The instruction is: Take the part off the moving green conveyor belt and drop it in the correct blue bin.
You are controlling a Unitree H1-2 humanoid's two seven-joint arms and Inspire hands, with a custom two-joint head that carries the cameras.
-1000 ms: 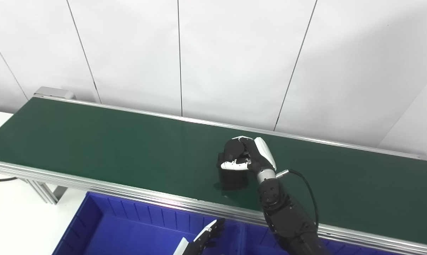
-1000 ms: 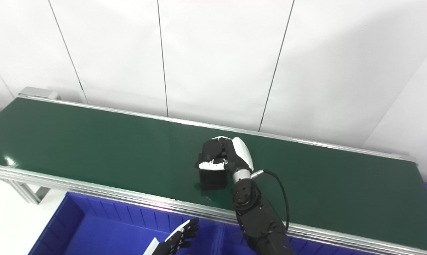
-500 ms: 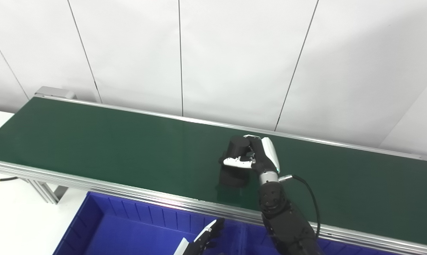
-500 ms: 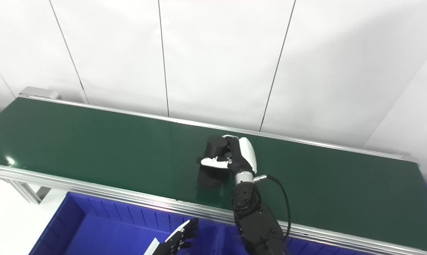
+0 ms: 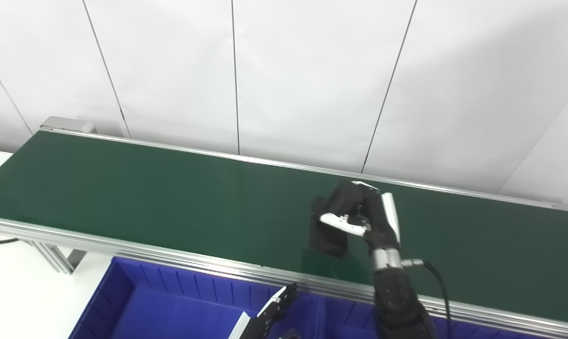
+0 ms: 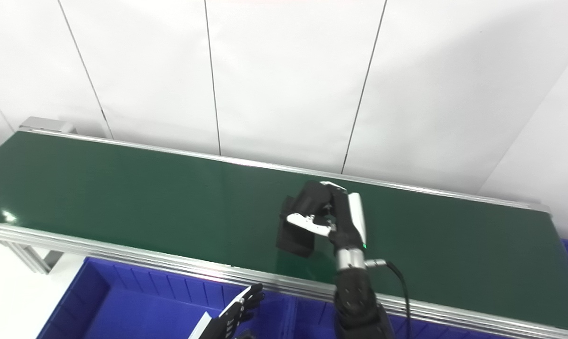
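A black part point(image 5: 332, 220), with a round upper section and a boxy lower section, hangs tilted just above the green conveyor belt point(image 5: 147, 197). My right hand point(image 5: 366, 214) is shut on its upper end, thumb across the front and fingers wrapped behind. The part's lower end point(image 6: 296, 240) is near the belt; whether it touches is unclear. My left hand point(image 5: 272, 313) shows only partly at the bottom edge, over the blue bin point(image 5: 171, 306), its fingers stretched out and holding nothing.
The belt's silver front rail point(image 5: 171, 256) runs between the belt and the bins. A second blue bin point(image 6: 312, 320) adjoins the first at the bottom, divided by a wall. White wall panels point(image 5: 312, 70) stand behind the belt. A white table point(image 5: 15, 292) lies at lower left.
My right hand has lifted the black part and carried it to the right along the belt, tilting it. The left hand has stayed low over the bin. The camera has shifted slightly.
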